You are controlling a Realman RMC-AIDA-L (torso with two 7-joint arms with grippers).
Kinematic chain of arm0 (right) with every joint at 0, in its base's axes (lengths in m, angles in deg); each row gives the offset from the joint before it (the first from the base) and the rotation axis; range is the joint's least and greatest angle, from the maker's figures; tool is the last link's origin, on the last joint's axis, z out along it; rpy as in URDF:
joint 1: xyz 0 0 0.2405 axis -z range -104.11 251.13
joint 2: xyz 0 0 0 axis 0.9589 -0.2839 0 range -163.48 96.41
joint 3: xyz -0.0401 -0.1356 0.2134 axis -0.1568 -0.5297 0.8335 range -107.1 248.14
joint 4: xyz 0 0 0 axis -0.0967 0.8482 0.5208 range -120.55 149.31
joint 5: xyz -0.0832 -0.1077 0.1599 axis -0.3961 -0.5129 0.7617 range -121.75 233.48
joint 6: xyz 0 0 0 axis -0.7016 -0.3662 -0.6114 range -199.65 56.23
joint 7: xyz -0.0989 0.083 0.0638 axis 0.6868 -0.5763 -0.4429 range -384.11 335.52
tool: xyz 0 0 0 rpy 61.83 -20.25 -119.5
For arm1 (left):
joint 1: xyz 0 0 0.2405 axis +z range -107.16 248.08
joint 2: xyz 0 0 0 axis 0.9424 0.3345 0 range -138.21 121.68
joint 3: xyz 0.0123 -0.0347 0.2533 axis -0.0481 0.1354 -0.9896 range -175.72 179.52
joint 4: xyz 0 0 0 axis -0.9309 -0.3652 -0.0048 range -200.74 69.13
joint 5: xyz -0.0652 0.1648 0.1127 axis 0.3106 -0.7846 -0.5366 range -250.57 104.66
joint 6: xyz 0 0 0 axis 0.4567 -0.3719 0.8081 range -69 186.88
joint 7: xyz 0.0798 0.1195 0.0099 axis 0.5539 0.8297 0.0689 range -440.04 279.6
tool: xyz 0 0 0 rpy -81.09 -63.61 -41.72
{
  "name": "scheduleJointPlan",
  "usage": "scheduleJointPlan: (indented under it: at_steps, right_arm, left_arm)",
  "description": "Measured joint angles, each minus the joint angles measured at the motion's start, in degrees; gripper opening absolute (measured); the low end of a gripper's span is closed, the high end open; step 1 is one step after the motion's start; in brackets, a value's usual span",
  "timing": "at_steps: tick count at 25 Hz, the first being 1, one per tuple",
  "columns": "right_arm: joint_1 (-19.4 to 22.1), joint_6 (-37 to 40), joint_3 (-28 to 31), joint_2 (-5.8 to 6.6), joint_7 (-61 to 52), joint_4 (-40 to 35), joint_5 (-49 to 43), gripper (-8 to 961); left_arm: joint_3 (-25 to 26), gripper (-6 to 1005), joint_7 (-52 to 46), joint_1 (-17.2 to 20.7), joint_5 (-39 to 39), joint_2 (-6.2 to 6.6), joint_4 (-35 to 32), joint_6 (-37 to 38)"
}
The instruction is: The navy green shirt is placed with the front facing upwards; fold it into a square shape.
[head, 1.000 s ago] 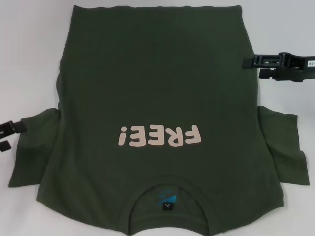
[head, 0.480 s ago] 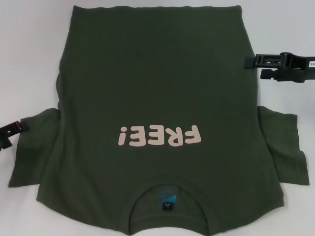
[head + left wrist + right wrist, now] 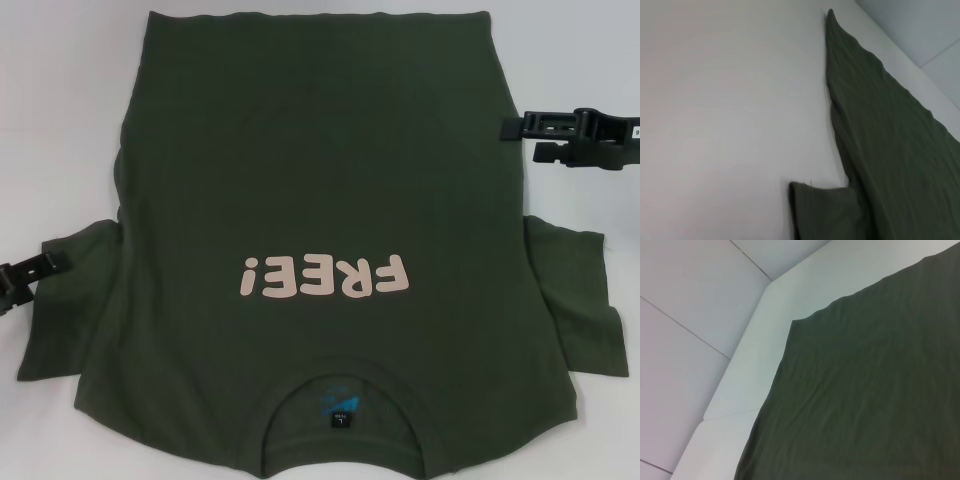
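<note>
The navy green shirt (image 3: 310,180) lies flat on the white table, front up, its collar nearest me and the pale pink "FREE!" lettering (image 3: 325,276) upside down. Both short sleeves are spread out to the sides. My left gripper (image 3: 40,278) is low at the table's left edge, open, its upper fingertip reaching the left sleeve's (image 3: 70,300) edge. Over at the right, my right gripper (image 3: 520,138) hovers open beside the shirt's right side edge, above the right sleeve (image 3: 575,300). In the left wrist view the shirt (image 3: 890,150) shows with a sleeve corner; the right wrist view shows the shirt's hem corner (image 3: 865,390).
The white table (image 3: 60,120) shows bare on both sides of the shirt. In the right wrist view the table's edge (image 3: 740,370) and a tiled floor lie beyond the hem corner.
My left gripper has crept rightward to the left sleeve's edge. My right gripper has drifted slightly right, away from the shirt's side. The shirt has not moved.
</note>
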Motion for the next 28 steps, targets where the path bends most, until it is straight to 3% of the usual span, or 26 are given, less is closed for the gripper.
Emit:
scheduleJointPlan:
  at_steps: [21,28]
  right_arm:
    - [0.66,0.82,1.51,0.49,-0.01,-0.08,0.00,911]
    - [0.95,1.08,2.66,0.65,-0.01,-0.01,0.00,912]
  left_arm:
    - [-0.10,769,-0.42,-0.52,-0.32,0.03,0.55,1.61]
    - [-0.18,493,-0.32,-0.52,-0.62,0.04,0.44,0.61]
